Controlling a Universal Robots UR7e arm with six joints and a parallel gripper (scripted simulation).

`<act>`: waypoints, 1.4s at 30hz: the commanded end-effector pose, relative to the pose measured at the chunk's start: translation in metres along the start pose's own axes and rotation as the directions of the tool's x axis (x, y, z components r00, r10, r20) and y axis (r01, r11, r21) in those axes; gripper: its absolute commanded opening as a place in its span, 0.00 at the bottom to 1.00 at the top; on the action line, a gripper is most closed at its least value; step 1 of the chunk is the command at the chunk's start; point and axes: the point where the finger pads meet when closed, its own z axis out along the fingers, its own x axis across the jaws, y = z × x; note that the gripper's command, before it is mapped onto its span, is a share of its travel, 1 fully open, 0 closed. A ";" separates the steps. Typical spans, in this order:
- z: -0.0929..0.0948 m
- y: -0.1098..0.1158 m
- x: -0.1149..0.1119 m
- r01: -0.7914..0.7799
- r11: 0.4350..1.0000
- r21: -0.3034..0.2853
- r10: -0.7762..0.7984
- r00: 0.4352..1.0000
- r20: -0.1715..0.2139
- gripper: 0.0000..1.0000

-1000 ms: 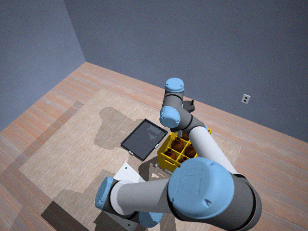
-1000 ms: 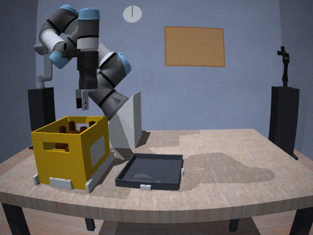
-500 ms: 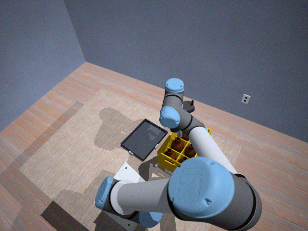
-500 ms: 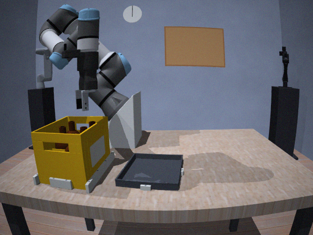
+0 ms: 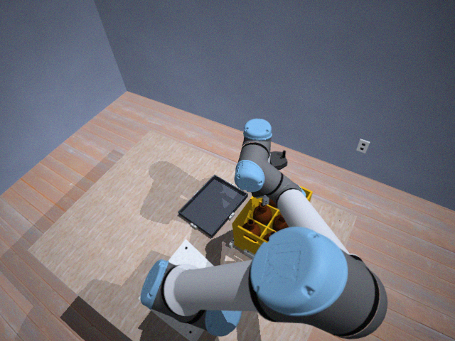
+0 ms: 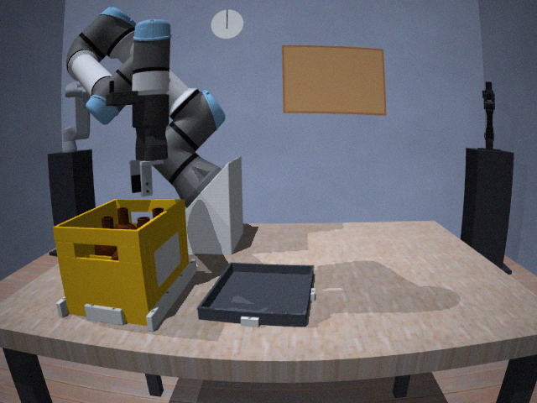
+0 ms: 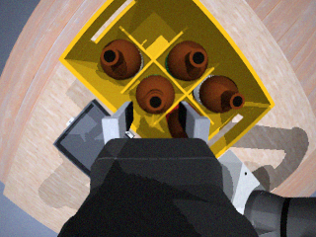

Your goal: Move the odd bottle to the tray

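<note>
A yellow crate (image 5: 243, 234) (image 6: 108, 277) (image 7: 86, 59) stands at the table's left side. Brown bottles stand upright in its cells. The wrist view shows one at the far left (image 7: 120, 59), one at the far right (image 7: 189, 59), one in the middle (image 7: 156, 94) and one at the right (image 7: 220, 94). Another bottle (image 7: 176, 122) is partly hidden between my fingers. Some bottles (image 5: 263, 213) (image 6: 122, 215) also show in the top and exterior views. My gripper (image 6: 141, 182) (image 7: 155, 111) is open and empty, a little above the crate's bottle necks. The dark tray (image 5: 194, 224) (image 6: 251, 314) lies empty beside the crate.
Small white stop blocks (image 6: 104, 313) (image 6: 249, 321) sit against the crate and the tray. The arm's white wedge base (image 6: 216, 208) stands behind the crate. Black pillars (image 6: 71, 182) (image 6: 487, 203) stand at both sides of the table. The arm hides part of the crate in the top view.
</note>
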 end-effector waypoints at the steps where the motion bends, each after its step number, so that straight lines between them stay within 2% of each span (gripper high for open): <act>1: 0.006 0.000 0.000 0.000 1.000 0.001 0.000 1.000 0.001 1.00; 19: 0.025 0.000 0.000 0.000 1.000 0.001 0.000 1.000 0.001 1.00; 42: 0.030 0.000 0.000 0.000 1.000 0.001 0.000 1.000 0.001 1.00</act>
